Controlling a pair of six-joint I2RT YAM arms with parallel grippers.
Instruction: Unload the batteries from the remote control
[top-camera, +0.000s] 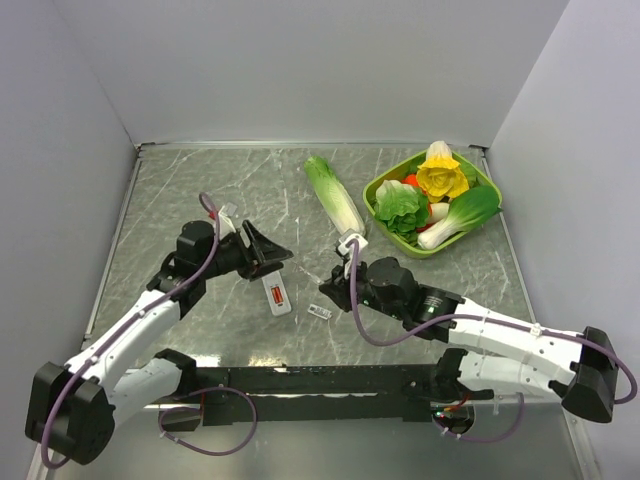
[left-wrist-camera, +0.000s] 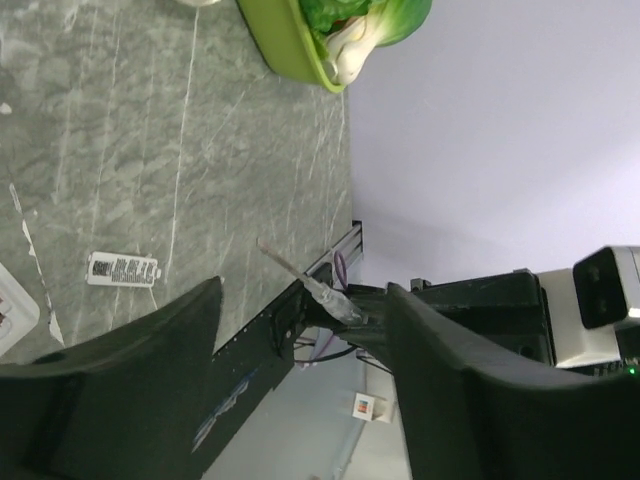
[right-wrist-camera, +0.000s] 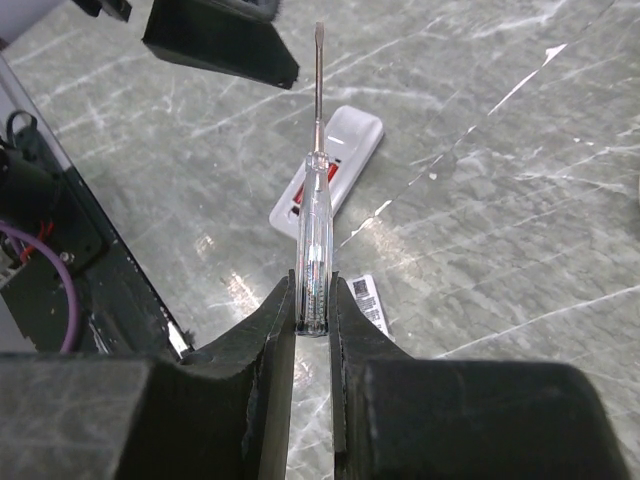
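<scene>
**Remote flat between both arms; tool aimed at the left gripper, batteries not yet out**

The remote control (top-camera: 277, 296) lies flat on the table (top-camera: 180, 190), between the two arms and toward the near edge. In the top view its long axis runs roughly far to near, slightly slanted. In the right wrist view it lies diagonally, with the recess (right-wrist-camera: 303, 197) and its red mark facing up at the end closer to that camera. The batteries cannot be made out singly; my judgement is that they sit in that recess.

The right gripper (right-wrist-camera: 313, 300) is clamped on a clear-handled screwdriver (right-wrist-camera: 312, 250). The shaft points away from the jaws toward the left gripper, at an angle to the remote's long axis. The height of the tip above the remote cannot be told.

The left gripper (top-camera: 268, 252) has its jaws wide apart with nothing between them. It is just beside the remote's far end and is the nearer of the two. A small printed whitish piece (top-camera: 319, 312) lies just right of the remote, not touching it.

Judgement: the coming move depends on the left gripper closing on the screwdriver to take it over.
</scene>
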